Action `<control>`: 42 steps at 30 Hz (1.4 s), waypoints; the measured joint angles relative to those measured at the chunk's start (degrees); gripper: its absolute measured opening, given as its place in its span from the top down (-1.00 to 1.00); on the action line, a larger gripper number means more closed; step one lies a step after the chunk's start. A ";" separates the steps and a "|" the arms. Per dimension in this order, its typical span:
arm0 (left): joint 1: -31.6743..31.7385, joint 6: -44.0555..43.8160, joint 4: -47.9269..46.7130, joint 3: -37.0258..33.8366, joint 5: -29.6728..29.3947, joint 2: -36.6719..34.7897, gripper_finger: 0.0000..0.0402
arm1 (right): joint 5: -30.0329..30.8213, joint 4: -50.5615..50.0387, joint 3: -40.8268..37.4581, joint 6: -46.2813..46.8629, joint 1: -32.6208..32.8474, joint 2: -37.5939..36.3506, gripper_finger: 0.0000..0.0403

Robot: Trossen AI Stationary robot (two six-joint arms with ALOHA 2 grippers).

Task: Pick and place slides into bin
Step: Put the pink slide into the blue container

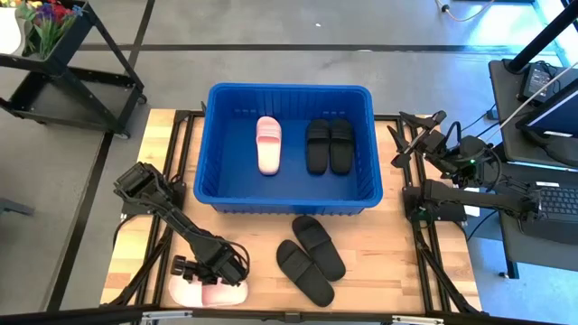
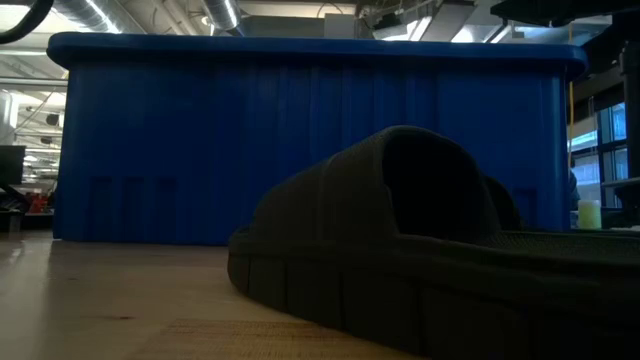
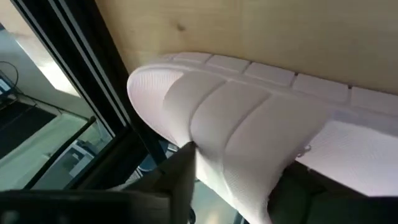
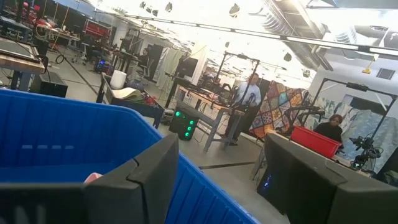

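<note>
We have three slides in the blue bin already: a pink one and a black pair. Two black slides lie on the wooden surface just in front of the bin, and the last pink slide sits at the near left corner. Our left pincer is down on its strap (whether it is pinching yet we cannot tell). Next we need a firm grip, then a lift over the rim. The right pincer waits spread beside the bin's right wall.

Even overhead daylight; dim, backlit low view; blown-out ceiling glare.
</note>
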 joint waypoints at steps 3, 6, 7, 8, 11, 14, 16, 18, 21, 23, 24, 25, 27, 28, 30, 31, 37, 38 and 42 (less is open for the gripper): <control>-0.02 -0.02 -0.28 -0.03 -2.05 0.00 0.51 | 0.00 0.02 0.00 0.00 0.00 0.00 -0.19; -0.01 0.10 -0.22 -0.03 -3.84 -0.02 0.83 | 0.00 0.00 0.00 0.00 0.02 0.00 -0.19; -0.02 0.65 0.19 -0.03 -4.41 -0.03 0.91 | 0.00 0.00 -0.02 0.02 0.02 0.00 -0.19; -0.02 1.18 0.81 -0.03 -4.96 -0.04 0.94 | 0.00 0.02 0.00 0.00 0.02 0.00 -0.19; -0.02 2.62 1.65 -0.03 -6.65 -0.16 0.94 | 0.00 0.00 0.00 0.00 0.01 0.00 -0.19; 0.11 5.21 2.64 -0.03 -11.04 -1.27 0.97 | 0.00 0.02 0.00 0.00 0.00 0.00 -0.19; 0.56 6.96 3.05 -0.03 -14.37 -2.69 0.97 | 0.00 0.02 0.00 0.00 0.02 0.00 -0.19; 1.16 8.49 3.14 -0.09 -18.49 -5.12 0.97 | 0.00 0.03 0.00 0.00 0.02 0.00 -0.19; 1.71 10.44 3.06 -0.09 -27.86 -10.10 0.98 | -0.01 0.31 0.00 0.00 0.01 -0.01 -0.19; 1.81 10.91 3.02 -0.09 -35.22 -13.88 0.98 | 0.00 0.52 0.00 0.00 0.00 0.00 -0.19; 1.81 11.87 3.23 -0.09 -38.82 -15.93 0.98 | 0.00 0.50 0.00 0.00 0.02 -0.02 -0.19; 1.81 13.12 4.05 -0.12 -42.09 -18.02 0.98 | -0.02 0.50 0.00 0.00 0.01 0.00 -0.19; 1.84 16.41 6.29 -0.12 -47.77 -22.44 0.99 | -0.02 0.50 0.00 0.02 0.00 0.00 -0.19; 1.85 18.81 8.14 -0.12 -50.54 -24.55 0.98 | -0.02 0.50 0.00 0.02 0.00 0.00 -0.19; 2.09 24.88 12.65 -0.12 -56.26 -28.82 0.98 | 0.00 0.50 0.00 0.00 0.02 0.00 -0.19; 2.42 28.56 14.99 -0.12 -59.31 -30.81 0.98 | 0.00 0.50 0.00 0.02 0.00 0.00 -0.19; 8.74 56.99 26.34 -0.09 -74.74 -41.97 0.98 | -0.02 0.60 0.00 0.24 0.02 0.00 -0.19; 10.21 63.00 28.07 -0.09 -75.42 -43.48 0.98 | -0.02 0.71 0.00 0.25 0.02 0.00 -0.19; 16.93 83.01 30.24 -0.07 -75.45 -48.06 0.99 | -0.01 0.83 0.00 0.31 0.00 0.00 -0.18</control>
